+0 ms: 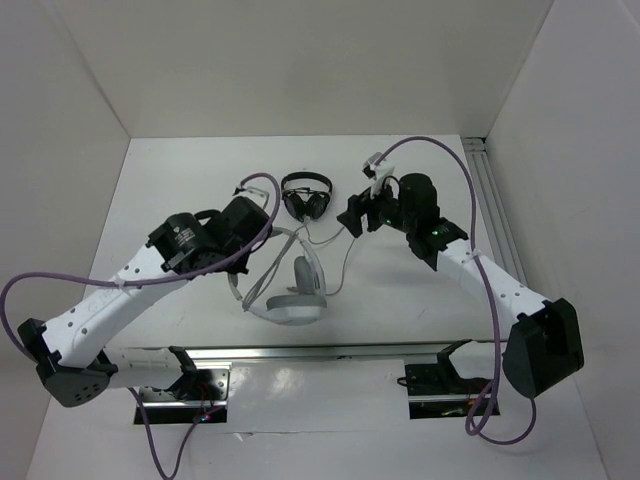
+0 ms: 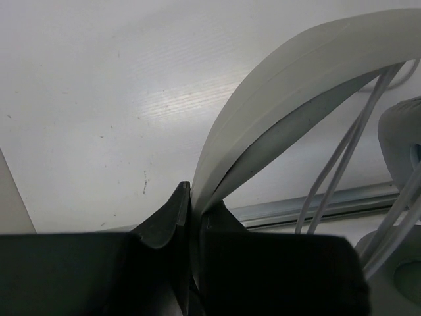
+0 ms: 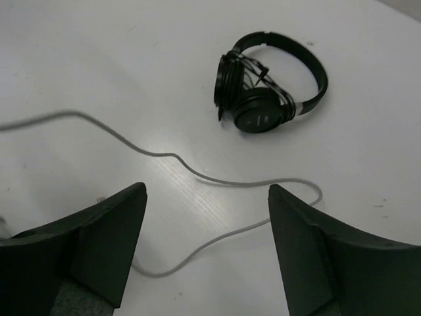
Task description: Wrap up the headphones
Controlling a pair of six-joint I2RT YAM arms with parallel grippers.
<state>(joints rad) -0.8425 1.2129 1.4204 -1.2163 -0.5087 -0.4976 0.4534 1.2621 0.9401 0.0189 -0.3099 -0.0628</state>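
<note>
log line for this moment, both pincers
left pincer: shut on headband of headphones | right pincer: open, empty, over cable | black headphones: lying aside

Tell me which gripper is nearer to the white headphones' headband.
Left. The left gripper is shut on the headband itself. The right gripper hovers open, apart from it to the right, above the loose cable and near the black headphones.

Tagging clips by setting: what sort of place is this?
Probably a lab robot test cell, not a home: a bare white table boxed in by plain white walls, an aluminium rail along its near edge, and white headphones and black headphones laid out.
</note>
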